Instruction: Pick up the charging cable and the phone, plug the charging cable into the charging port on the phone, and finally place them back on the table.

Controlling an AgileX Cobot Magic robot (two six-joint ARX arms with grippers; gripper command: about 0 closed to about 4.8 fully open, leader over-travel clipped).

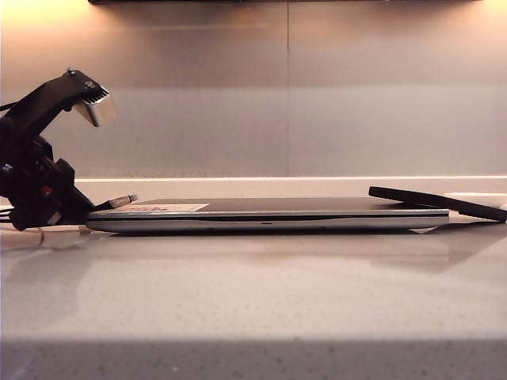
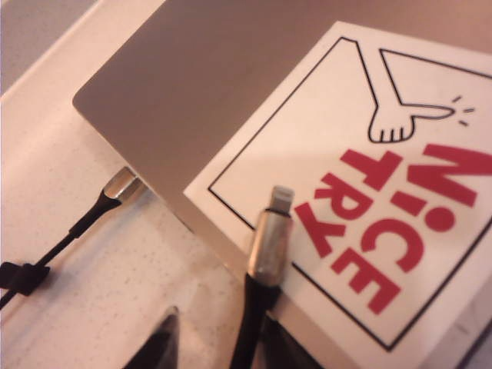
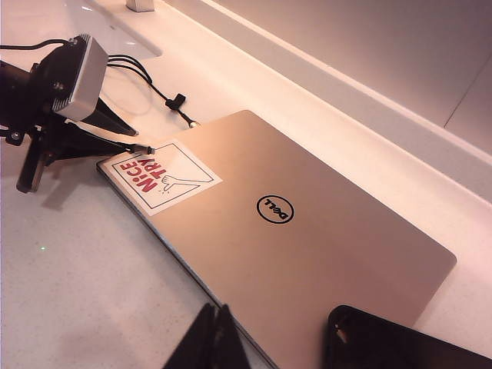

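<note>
A pale speckled stone table (image 1: 253,293) is running beneath a grey panelled wall (image 1: 317,87), and a closed laptop (image 3: 292,231) is lying flat on it with a "NICE TRY" sticker (image 3: 160,178) at its left end. The charging cable (image 2: 265,254) has its silvery plug tilted up above that sticker and its limp black cord trailing off the laptop edge; light and floppy, it looks best pinched on the stiff collar just behind the plug. The phone (image 1: 436,202), a thin, slick black slab, is leaning on the laptop's right end, likely best gripped across its long edges. The left gripper (image 2: 219,346) is hovering at the left end, its jaws standing part open around the cable without pinching it. The right gripper (image 3: 217,338) is waiting on the near side of the laptop, fully closed and empty.
</note>
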